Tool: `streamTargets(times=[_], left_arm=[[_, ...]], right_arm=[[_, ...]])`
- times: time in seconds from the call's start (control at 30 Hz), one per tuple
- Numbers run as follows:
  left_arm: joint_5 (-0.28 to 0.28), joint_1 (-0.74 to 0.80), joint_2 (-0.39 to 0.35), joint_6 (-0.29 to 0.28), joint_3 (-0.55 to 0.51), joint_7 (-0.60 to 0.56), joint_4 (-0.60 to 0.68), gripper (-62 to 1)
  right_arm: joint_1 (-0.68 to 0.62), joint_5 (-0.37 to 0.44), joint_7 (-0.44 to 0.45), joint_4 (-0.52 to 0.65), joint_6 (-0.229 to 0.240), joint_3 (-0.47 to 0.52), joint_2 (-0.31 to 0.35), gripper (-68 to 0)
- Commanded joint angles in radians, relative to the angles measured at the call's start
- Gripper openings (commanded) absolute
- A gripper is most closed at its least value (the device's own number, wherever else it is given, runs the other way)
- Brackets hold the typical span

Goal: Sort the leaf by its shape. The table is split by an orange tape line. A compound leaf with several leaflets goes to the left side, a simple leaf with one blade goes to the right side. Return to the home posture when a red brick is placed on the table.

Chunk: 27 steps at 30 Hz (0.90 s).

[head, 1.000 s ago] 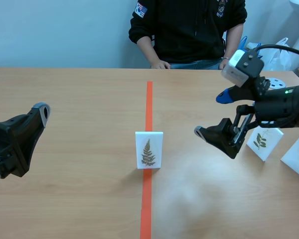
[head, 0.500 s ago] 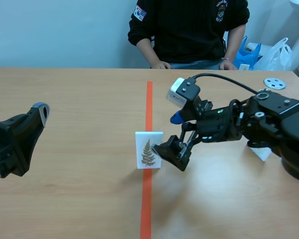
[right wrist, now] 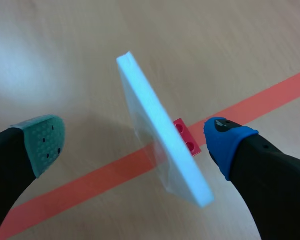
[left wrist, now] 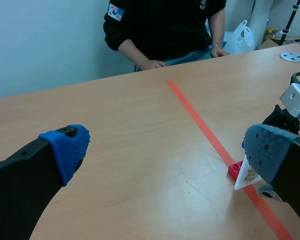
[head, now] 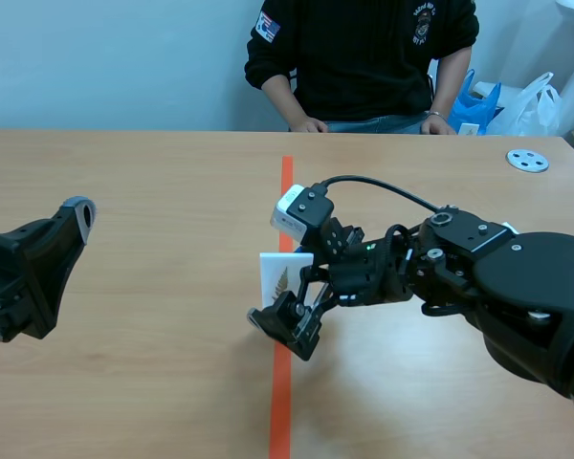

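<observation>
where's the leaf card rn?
Scene view: the leaf card stands on the orange tape line at mid-table, between the open fingers of the right gripper, neither touching it.

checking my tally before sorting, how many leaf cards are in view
1: the leaf card stands on the orange tape line, inside the open right tool. The right arm may hide others.

card [head: 277, 273] on tape line [head: 286, 191], right pincer [right wrist: 132, 141] astride
</observation>
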Motion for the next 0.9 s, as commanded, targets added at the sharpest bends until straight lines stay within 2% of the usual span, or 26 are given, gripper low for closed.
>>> streamTargets(times=[0.0,0.07,0.1,0.53,0.63,0.87], left_arm=[[-0.003,0.008,0.002,0.000,-0.004,-0.014,0.014,1.4],[-0.003,0.008,0.002,0.000,-0.004,-0.014,0.014,1.4],[-0.003,0.008,0.002,0.000,-0.004,-0.014,0.014,1.4],[-0.003,0.008,0.002,0.000,-0.004,-0.014,0.014,1.4],[-0.003,0.008,0.002,0.000,-0.004,-0.014,0.014,1.4],[-0.003,0.008,0.002,0.000,-0.004,-0.014,0.014,1.4]], right_arm=[[0.025,0.006,0.017,0.016,-0.018,0.007,0.005,-21.9],[0.025,0.007,0.016,0.014,-0.023,0.007,0.003,-29.8],[0.023,0.007,0.016,0.013,-0.023,0.007,0.003,-31.2],[0.005,0.008,0.038,0.012,-0.048,0.007,0.017,-31.7],[0.000,0.008,0.039,0.012,-0.049,0.007,0.023,-37.0],[-0.008,0.008,0.043,0.012,-0.069,0.007,0.022,-44.6]])
